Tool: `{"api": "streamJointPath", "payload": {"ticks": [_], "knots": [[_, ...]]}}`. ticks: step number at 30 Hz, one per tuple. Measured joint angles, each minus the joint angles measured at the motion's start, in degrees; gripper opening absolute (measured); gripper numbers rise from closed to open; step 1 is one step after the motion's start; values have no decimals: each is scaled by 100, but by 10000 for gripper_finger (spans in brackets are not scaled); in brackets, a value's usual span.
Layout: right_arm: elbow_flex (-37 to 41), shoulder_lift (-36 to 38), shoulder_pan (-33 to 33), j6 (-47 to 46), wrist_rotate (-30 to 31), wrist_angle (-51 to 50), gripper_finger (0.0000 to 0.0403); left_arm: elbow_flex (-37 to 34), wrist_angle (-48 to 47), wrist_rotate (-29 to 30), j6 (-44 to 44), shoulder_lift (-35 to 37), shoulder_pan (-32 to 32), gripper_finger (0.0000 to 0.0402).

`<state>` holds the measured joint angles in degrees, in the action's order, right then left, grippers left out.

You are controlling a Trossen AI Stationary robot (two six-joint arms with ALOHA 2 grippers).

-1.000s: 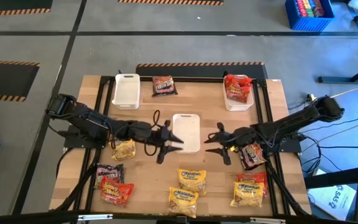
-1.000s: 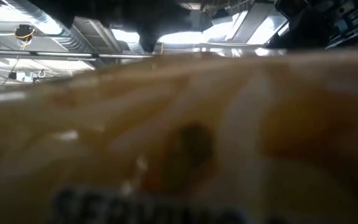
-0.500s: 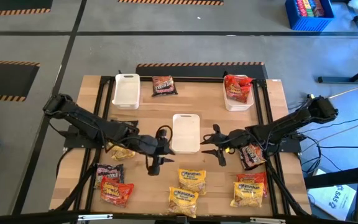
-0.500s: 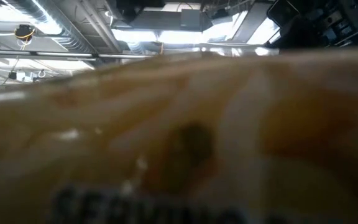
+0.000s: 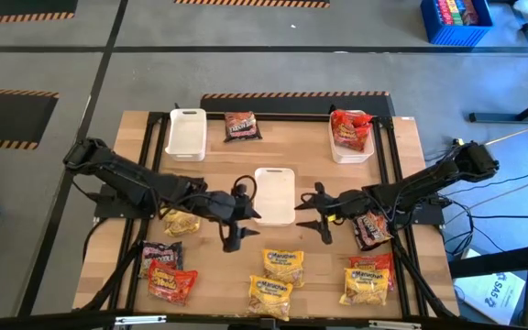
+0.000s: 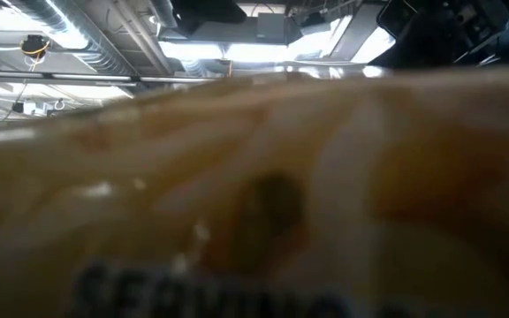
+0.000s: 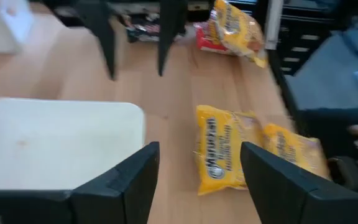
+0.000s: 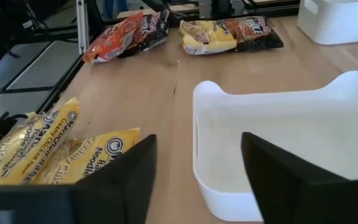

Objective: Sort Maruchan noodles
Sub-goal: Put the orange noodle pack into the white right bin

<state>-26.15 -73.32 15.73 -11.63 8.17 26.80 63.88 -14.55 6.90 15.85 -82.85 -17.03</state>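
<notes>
Light wooden worktop (image 5: pixel 310 151) on grey floor: white rectangular plastic tray (image 5: pixel 275 194) at centre; left gripper (image 5: pixel 237 218) and right gripper (image 5: pixel 312 213) flank it, fingers released, empty. Yellow crinkly Maruchan noodle packets (image 5: pixel 282 266) along the near edge.

The grey floor (image 5: pixel 246 69) has orange-and-black striped tape (image 5: pixel 291 94). A blue crate (image 5: pixel 455 20) sits far off. Bright ceiling lights (image 6: pixel 228 49) shine above.

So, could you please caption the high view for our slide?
Both open grippers, left and right, flank the empty middle tray; noodle packets lie scattered around.
</notes>
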Motion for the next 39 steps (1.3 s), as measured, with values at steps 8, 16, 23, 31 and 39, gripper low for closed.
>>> {"api": "streamJointPath", "payload": {"ticks": [8, 16, 23, 31, 39], "knots": [[0, 0, 0, 10, -23, 10, 311, 2, 135, 152, 495, 0, 21, 222], [0, 0, 2, 36, -178, 15, 321, 7, -1499, -1878, 2234, -2, -523, 221], [0, 0, 2, 113, -173, 49, 321, 7, -3581, -2771, 4146, -2, -1443, 221], [0, 2, 2, 135, -167, 38, 321, 7, -4253, -1885, 4482, -2, -2410, 221], [0, 4, 2, 137, -173, -47, 321, -258, -4052, -1599, 5101, -2, -2914, 221]]}}
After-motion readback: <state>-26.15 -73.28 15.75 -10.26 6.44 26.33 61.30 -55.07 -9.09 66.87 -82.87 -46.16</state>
